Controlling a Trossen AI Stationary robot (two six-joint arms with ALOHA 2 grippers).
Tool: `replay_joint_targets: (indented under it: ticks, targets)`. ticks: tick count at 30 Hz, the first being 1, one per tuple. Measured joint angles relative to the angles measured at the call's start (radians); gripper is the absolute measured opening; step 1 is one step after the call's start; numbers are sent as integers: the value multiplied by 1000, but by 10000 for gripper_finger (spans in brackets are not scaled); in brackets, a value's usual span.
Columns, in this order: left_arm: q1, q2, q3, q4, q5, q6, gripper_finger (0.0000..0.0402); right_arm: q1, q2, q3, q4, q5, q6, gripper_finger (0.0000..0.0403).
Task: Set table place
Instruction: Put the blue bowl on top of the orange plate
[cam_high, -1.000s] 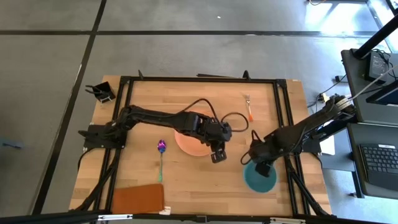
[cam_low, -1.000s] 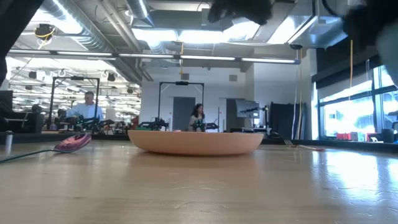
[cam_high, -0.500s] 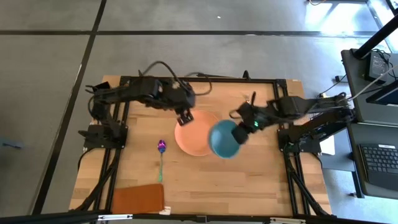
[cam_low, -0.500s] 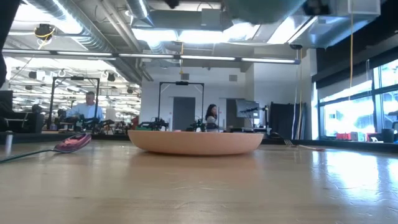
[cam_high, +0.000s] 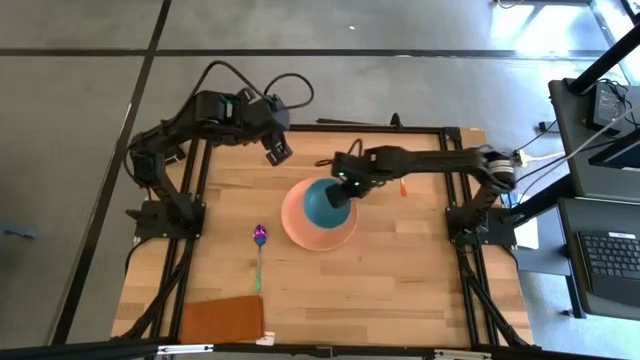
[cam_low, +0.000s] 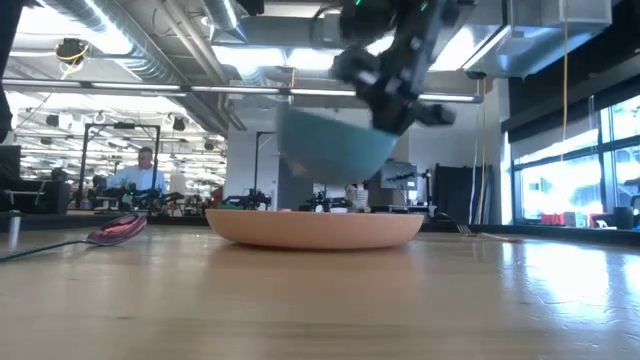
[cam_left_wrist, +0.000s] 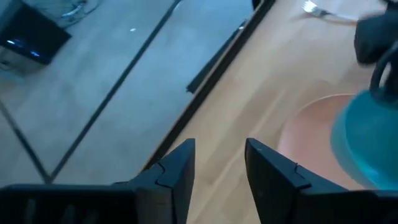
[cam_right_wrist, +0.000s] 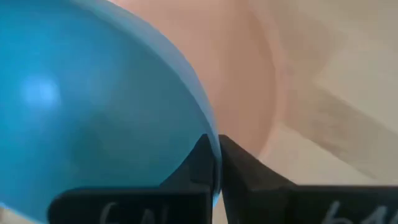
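While my right gripper pinches the rim of the teal bowl just above the salmon plate, I judge it light, stiff and slippery, so the rim is best. My left gripper waits apart, fingers spread.

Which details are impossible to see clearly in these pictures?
- Fork: in the high view the right arm covers most of it.
- Bowl: motion blur in the low view hides its exact outline.
- Right hand: its wrist view cuts off the bowl's far rim.
- People in the room behind the table: too small in the low view.
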Motion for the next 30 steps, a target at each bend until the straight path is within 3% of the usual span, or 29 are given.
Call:
replay_joint_targets:
  ticks: [6, 17, 30]
  targets:
    - [58, 0, 0, 0, -15, 99, 126, -23, 110, 0, 96, -94, -32, 10]
    - [140, 0, 0, 0, -18, 104, 139, -29, 164, 1, 101, -90, -37, 12]
    - [152, 1, 0, 0, -10, 104, 147, -36, 168, 17, 91, -93, -90, 32]
